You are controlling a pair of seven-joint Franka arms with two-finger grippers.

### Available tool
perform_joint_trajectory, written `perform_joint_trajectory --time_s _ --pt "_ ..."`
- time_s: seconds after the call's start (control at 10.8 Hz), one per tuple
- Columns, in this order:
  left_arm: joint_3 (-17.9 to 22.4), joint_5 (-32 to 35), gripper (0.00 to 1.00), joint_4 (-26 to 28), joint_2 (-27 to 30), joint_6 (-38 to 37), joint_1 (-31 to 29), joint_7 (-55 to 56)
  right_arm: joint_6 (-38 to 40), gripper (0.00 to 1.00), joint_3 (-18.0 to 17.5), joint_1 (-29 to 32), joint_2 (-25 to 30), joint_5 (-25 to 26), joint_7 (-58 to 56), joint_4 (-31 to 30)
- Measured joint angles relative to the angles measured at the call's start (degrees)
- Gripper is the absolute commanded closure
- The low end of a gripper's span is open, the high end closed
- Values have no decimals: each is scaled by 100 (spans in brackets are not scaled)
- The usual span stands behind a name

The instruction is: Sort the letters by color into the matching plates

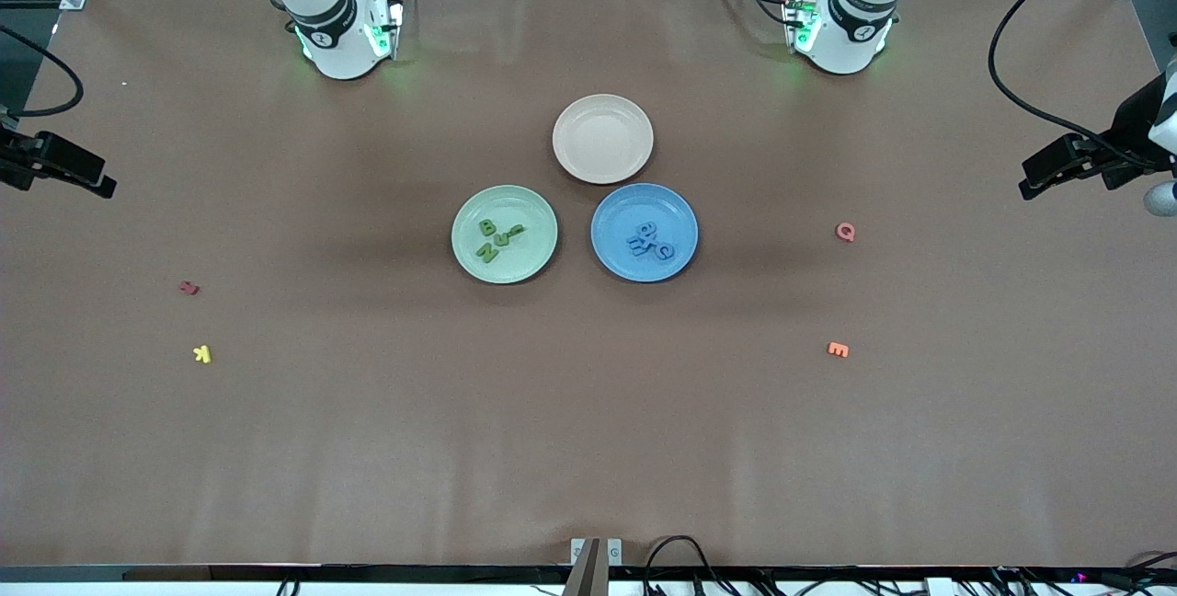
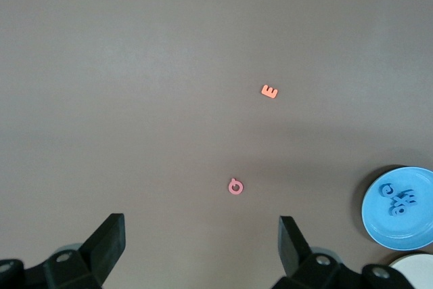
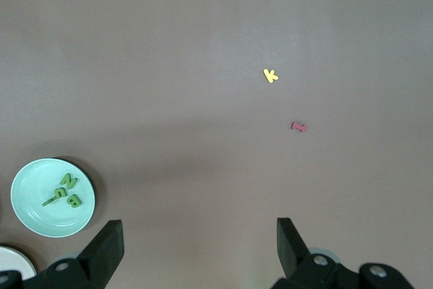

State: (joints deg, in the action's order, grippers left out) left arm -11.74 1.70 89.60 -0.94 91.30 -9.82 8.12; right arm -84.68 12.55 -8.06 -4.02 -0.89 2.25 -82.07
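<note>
Desk [image 1: 588,449]: uniform matte brown, no pattern.

Plates, centre of the front view: one pale mint green plate [image 1: 460,256], one medium blue plate [image 1: 611,256], one plain beige-pink plate [image 1: 602,138] above them in the frame.

Letters: dark green letters [image 1: 495,240] on the mint plate; blue letters [image 1: 650,242] on the blue plate, close in shade to it.

Loose letters: pink letter [image 1: 845,231] and orange letter [image 1: 838,349] at frame right; dark red letter [image 1: 188,287] and yellow letter [image 1: 202,354] at frame left.

Arms: white housings with black bands and green lights. The left gripper [image 2: 201,248] and right gripper [image 3: 200,248] have black jaws.
</note>
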Motion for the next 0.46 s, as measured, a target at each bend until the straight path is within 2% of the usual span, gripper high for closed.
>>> perform_joint_trajectory --time_s 0.46 --pt "0 0 0 0 0 0 0 0 -15 0 11 1 0 2 4 -196"
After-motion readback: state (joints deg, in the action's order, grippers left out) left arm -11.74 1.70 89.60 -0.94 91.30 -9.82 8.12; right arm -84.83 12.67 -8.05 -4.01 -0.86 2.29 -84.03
